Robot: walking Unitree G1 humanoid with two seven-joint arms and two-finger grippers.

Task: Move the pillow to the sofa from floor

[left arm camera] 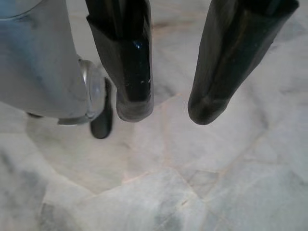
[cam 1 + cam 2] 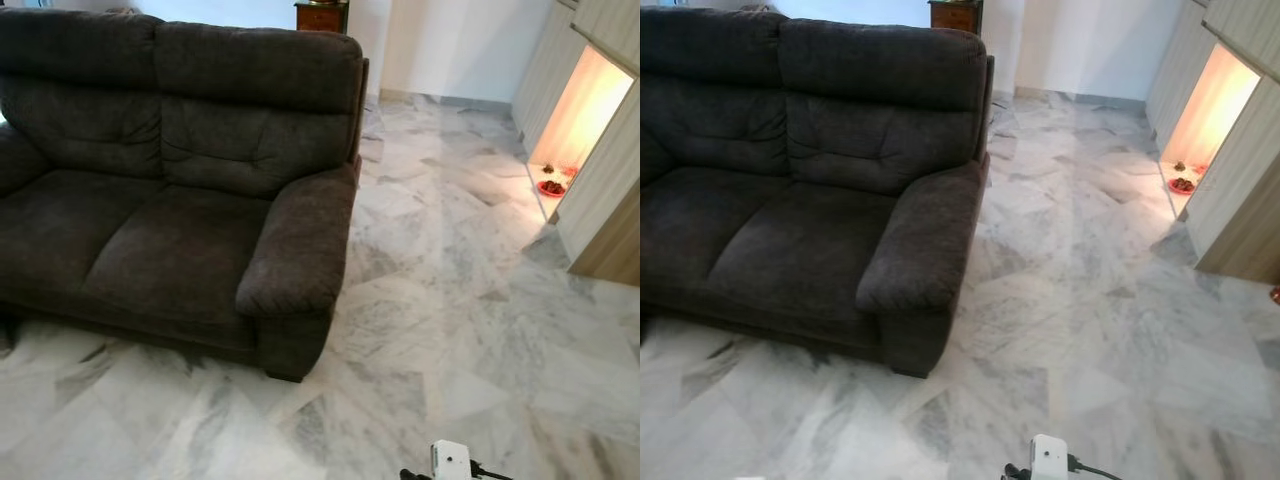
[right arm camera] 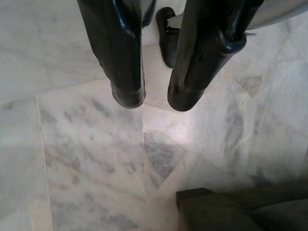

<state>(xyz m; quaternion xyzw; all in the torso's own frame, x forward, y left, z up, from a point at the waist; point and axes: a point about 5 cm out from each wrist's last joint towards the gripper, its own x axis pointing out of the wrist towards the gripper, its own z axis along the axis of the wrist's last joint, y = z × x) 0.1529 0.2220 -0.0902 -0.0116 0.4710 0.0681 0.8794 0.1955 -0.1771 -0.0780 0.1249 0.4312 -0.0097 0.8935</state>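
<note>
Standing on marble floor (image 2: 450, 280), dark sofa (image 2: 170, 200) runs left-right, facing the camera.

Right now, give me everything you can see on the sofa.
The sofa is a two-seater in dark grey-brown, plush-looking fabric with tufted back cushions, two seat cushions and a thick padded armrest at its near end. It stands upright on the marble floor, taking up the robot's left and centre of the eye views; its far-left end is cut off by the frame. Nothing lies on the seats, and neither gripper touches it.
</note>
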